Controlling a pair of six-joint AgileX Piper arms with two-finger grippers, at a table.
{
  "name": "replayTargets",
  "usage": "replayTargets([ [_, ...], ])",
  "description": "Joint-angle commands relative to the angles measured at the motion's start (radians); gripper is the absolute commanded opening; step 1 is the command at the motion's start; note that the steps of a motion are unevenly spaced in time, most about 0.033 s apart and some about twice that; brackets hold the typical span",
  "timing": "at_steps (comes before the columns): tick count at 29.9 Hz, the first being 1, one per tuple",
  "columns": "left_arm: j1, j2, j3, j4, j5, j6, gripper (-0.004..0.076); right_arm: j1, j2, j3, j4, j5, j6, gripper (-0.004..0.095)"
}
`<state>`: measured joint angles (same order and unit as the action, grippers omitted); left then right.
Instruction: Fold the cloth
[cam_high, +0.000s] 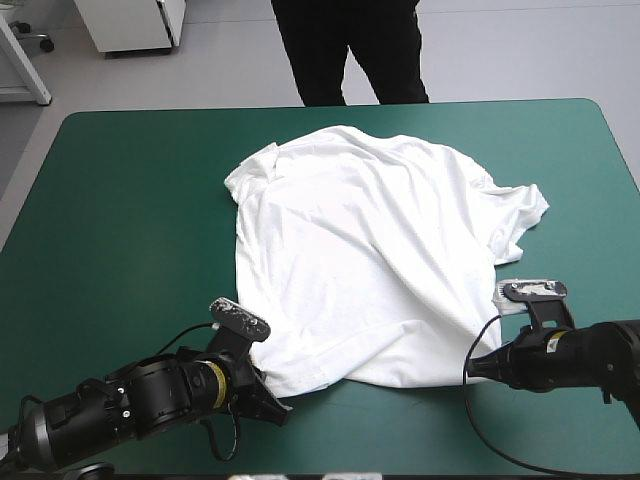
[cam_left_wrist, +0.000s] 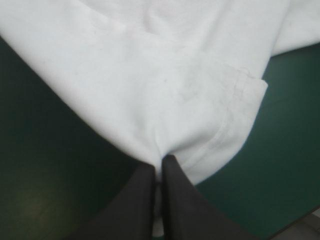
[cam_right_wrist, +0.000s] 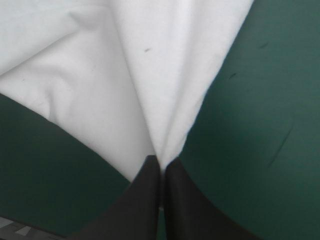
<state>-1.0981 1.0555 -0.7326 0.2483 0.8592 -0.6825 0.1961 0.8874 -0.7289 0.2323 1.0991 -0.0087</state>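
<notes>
The white, short-sleeved fabric T-shirt (cam_high: 370, 250) lay spread over the middle of the table's teal-green cover (cam_high: 120, 200). It reached from close to the far edge down toward the near edge. It was not quite flat: long creases ran slantwise across it toward its near right side. One sleeve (cam_high: 522, 208) stuck out toward the table's right edge, and a bunched part (cam_high: 250, 175) sat at its far left.

The left gripper (cam_high: 268, 400), a pair of broad black fin-shaped fingers, was low at the T-shirt's near left corner. In the left wrist view this gripper (cam_left_wrist: 159, 167) was all but closed, pinching a thin fold of white cloth. One black finger (cam_left_wrist: 137, 205) pressed against the other with only the fabric between them. Ahead of it the T-shirt (cam_left_wrist: 165, 85) fanned out wide, and a stitched hem curved off to one side over the green cover (cam_left_wrist: 45, 165).

The right gripper (cam_high: 480, 362) was at the near right edge of the garment, well apart from the left one. In the right wrist view it (cam_right_wrist: 161, 165) was likewise clamped on the cloth, its black fingers (cam_right_wrist: 142, 205) nearly meeting. The T-shirt (cam_right_wrist: 150, 70) rose from the pinch in a narrow pleat that widened ahead of the gripper. Green cover (cam_right_wrist: 265, 125) showed on both sides of the pleat.
</notes>
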Motion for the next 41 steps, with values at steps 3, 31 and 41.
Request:
replayTargets([
  [3, -0.009, -0.022, -0.009, -0.029, -0.006, -0.015, -0.0009, -0.008, -0.050, 0.019, 0.020, 0.045, 0.019, -0.0017],
  [31, -0.005, -0.022, -0.492, 0.384, 0.428, 0.082, 0.0545, -0.008, -0.050, -0.369, -0.145, 0.050, 0.102, 0.0530],
  [41, 0.100, -0.022, -0.647, 0.398, 0.428, 0.123, 0.0493, -0.008, -0.049, -0.503, -0.168, 0.066, 0.156, 0.0511],
])
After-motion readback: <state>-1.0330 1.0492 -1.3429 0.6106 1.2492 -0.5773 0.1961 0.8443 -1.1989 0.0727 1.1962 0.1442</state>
